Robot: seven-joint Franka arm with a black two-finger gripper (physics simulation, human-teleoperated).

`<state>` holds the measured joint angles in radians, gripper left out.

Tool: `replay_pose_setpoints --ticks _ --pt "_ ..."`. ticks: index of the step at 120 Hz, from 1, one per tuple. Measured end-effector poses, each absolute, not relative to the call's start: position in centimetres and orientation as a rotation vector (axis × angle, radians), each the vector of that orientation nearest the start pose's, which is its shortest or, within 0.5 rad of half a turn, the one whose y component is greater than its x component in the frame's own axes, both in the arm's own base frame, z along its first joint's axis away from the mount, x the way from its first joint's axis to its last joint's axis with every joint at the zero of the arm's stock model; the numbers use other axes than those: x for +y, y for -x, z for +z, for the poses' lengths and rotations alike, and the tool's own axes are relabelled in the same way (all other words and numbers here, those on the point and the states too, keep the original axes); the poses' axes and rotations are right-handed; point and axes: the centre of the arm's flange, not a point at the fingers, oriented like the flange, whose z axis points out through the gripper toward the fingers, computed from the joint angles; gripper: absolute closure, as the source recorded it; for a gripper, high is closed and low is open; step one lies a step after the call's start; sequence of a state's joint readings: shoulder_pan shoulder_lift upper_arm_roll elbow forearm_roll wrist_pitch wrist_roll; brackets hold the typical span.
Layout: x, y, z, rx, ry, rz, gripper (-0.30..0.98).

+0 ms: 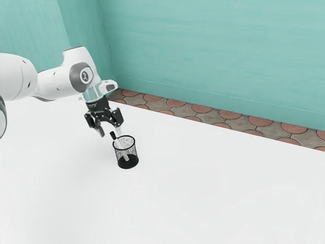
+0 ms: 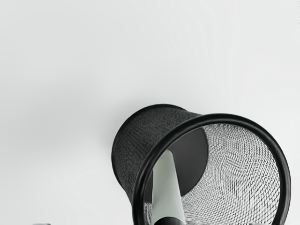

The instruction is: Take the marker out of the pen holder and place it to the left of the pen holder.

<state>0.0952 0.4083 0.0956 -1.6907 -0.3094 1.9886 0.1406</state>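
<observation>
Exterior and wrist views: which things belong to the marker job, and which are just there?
Part of the job:
- marker, leaning inside the holder
- mesh pen holder
- gripper, open
- white table, where the marker should go

Just there:
- teal wall
- tiled floor

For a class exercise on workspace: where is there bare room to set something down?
Bare tabletop spreads from the pen holder toward the exterior view's right, up to the tiled floor, and toward that view's lower edge. It's crowded at the pen holder's mouth, where the marker leans below the end effector.
</observation>
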Motion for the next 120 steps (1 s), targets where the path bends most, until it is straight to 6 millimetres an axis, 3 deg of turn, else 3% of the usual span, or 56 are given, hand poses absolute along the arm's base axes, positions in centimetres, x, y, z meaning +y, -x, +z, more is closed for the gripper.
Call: replay_pose_setpoints --ticks 29,50,65,85,109,120 --pt "9.3 -64.6 34.5 -0.261 3.385 0.122 0.35" --pt "8.9 -64.7 34.7 -0.229 3.390 0.109 0.59" --pt "8.8 -64.7 35.3 -0.211 3.391 0.093 0.69" --pt "8.3 -65.1 39.5 -0.146 3.379 0.038 0.75" --pt "8.9 -62.9 50.0 -0.017 3.261 0.027 0.77" --pt "9.8 -61.9 51.0 -0.009 3.188 0.180 0.78"
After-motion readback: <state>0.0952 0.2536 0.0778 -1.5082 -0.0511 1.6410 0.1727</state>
